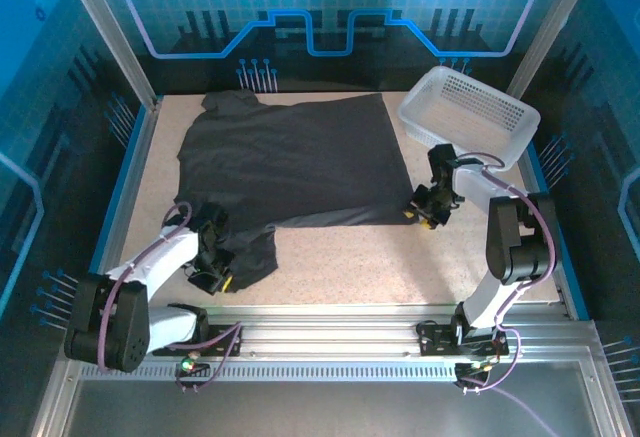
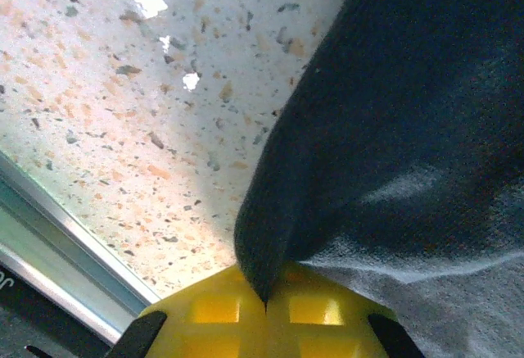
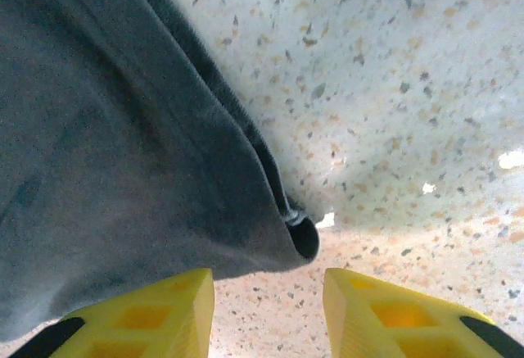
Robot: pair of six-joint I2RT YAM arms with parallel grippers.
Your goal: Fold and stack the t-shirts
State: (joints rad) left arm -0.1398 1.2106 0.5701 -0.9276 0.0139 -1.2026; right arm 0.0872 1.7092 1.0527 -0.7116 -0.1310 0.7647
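Observation:
A dark charcoal t-shirt (image 1: 290,162) lies spread over the back and middle of the speckled table, with one part trailing down toward the near left. My left gripper (image 1: 213,277) sits at that trailing part, and in the left wrist view its yellow fingers (image 2: 209,313) are shut on a fold of the t-shirt (image 2: 393,129). My right gripper (image 1: 428,212) hovers at the shirt's near right corner. In the right wrist view it (image 3: 268,313) stands open, with the hemmed corner of the t-shirt (image 3: 123,161) just ahead of its fingertips, untouched.
A white perforated basket (image 1: 470,112) stands at the back right, close behind the right arm. Bare speckled tabletop (image 1: 360,262) runs along the near side between the arms. A metal rail (image 2: 57,235) borders the table's near edge.

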